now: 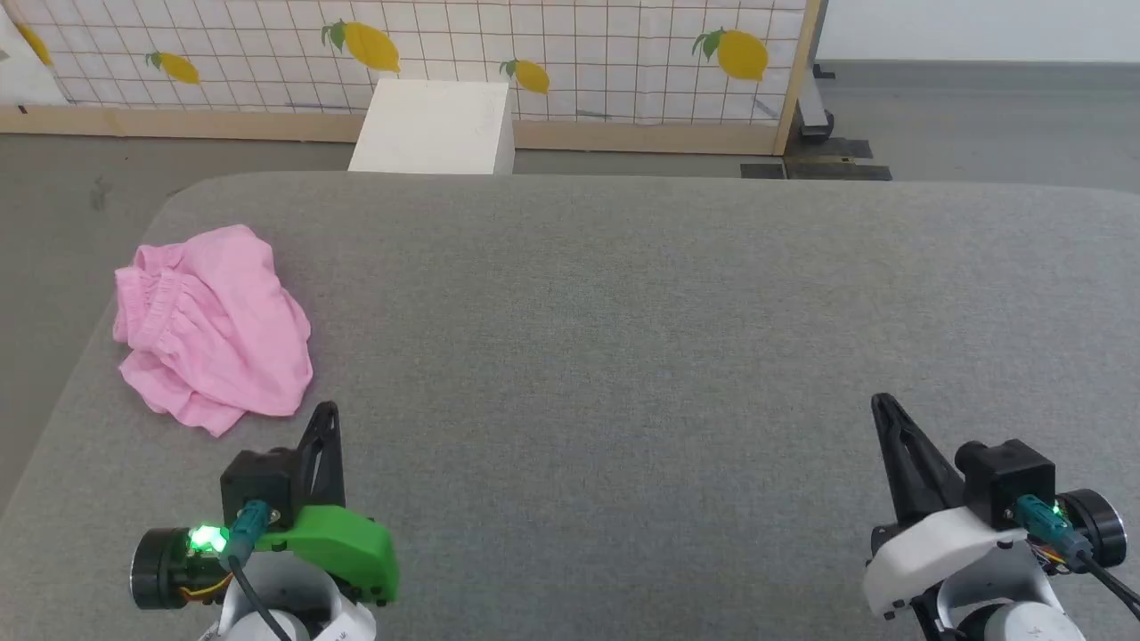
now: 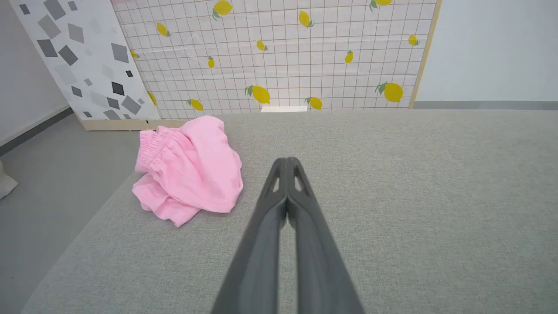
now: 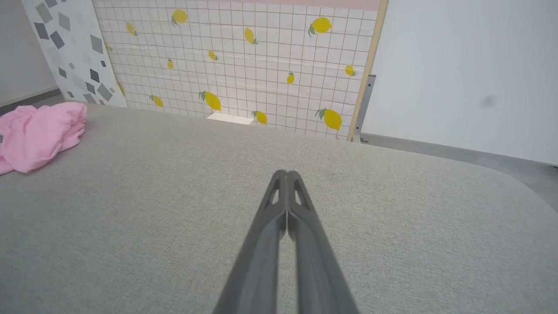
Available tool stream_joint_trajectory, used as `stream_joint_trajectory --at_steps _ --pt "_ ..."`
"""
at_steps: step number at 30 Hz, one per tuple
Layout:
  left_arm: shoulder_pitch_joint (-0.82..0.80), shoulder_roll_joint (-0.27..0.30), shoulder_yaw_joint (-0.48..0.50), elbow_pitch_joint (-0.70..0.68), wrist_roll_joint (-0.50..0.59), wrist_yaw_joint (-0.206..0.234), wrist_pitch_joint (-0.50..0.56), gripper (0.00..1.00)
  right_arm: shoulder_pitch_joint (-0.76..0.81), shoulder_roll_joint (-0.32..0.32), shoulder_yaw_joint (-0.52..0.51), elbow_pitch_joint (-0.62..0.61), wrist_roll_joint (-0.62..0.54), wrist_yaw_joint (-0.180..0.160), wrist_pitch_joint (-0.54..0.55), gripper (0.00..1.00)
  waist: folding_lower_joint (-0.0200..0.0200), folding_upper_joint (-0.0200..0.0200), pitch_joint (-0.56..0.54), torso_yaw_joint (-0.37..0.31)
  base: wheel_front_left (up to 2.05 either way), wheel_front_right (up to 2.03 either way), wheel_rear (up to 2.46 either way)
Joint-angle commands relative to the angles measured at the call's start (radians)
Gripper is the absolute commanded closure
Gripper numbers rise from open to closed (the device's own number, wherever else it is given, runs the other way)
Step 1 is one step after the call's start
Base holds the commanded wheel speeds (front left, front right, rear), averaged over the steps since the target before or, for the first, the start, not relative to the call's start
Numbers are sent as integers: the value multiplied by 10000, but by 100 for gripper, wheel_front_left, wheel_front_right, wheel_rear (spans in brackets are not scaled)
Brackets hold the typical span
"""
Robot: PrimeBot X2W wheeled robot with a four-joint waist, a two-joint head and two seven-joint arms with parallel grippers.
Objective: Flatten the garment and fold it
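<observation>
The pink shorts (image 1: 214, 329) lie crumpled in a heap near the far-left edge of the grey padded table (image 1: 623, 356), with the gathered waistband toward the left. In the left wrist view the garment (image 2: 189, 168) sits ahead and to the left of my fingers. It also shows at the left edge of the right wrist view as a pink bundle (image 3: 37, 133). My left gripper (image 1: 328, 411) is shut and empty, just below and right of the shorts, not touching them. At the lower right my right gripper (image 1: 882, 402) is shut and empty, far from the garment.
A white box (image 1: 436, 125) stands on the floor beyond the table's far edge. Behind it runs a lemon-print screen (image 1: 579, 53) in a wooden frame. The table's left edge drops to grey floor (image 1: 53, 205) right beside the shorts.
</observation>
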Motion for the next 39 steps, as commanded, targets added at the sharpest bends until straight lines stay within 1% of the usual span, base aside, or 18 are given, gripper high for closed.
stream_joint_trajectory --at_steps 1,39 --pt "118 -51 22 -28 128 -9 12 100 -156 32 14 -53 -64 -13 1 100 0 0 0 0 0 0 0" --pt "118 -51 22 -28 128 -9 12 100 -156 32 14 -53 -64 -13 1 100 0 0 0 0 0 0 0"
